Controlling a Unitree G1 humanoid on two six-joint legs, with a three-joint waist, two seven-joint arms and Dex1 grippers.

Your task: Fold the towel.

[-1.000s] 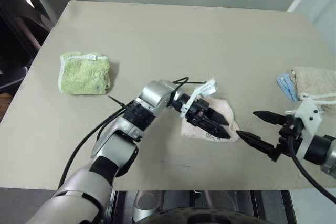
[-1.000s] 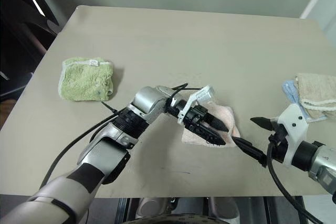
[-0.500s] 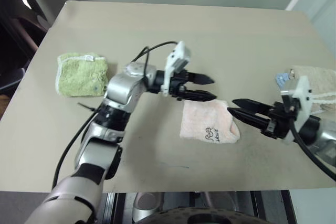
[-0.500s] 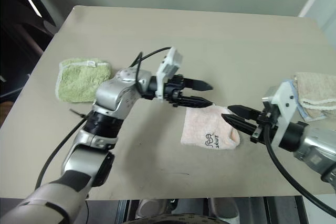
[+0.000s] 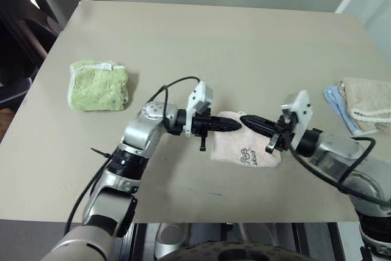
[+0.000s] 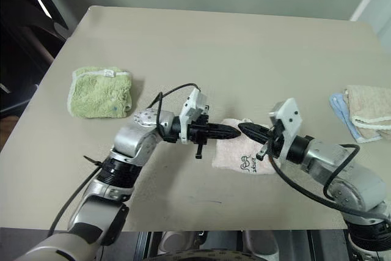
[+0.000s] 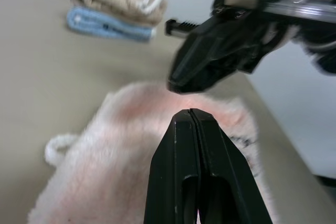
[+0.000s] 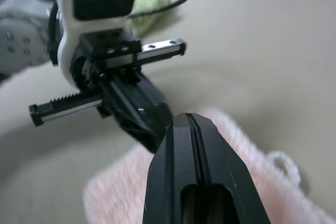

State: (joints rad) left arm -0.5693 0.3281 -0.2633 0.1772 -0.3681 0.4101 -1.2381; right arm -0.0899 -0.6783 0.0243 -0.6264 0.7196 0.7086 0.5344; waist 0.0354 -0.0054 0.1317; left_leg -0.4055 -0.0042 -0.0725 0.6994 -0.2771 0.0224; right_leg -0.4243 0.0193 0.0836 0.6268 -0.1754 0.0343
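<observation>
I find the towel (image 5: 245, 147) lying folded small on the worktop (image 5: 201, 47), both the left pincer (image 5: 235, 125) and right pincer (image 5: 246, 120) closed empty above it, so little remains

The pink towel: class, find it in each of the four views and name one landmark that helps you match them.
Left eye: pink towel lower centre, under the two meeting pincer tips.
Right eye: lower centre, same spot.
Left wrist: lower half, behind the shut left pincer.
Right wrist: bottom, behind the shut right pincer.
Shared landmark: the towel's white loop, also at.
</observation>
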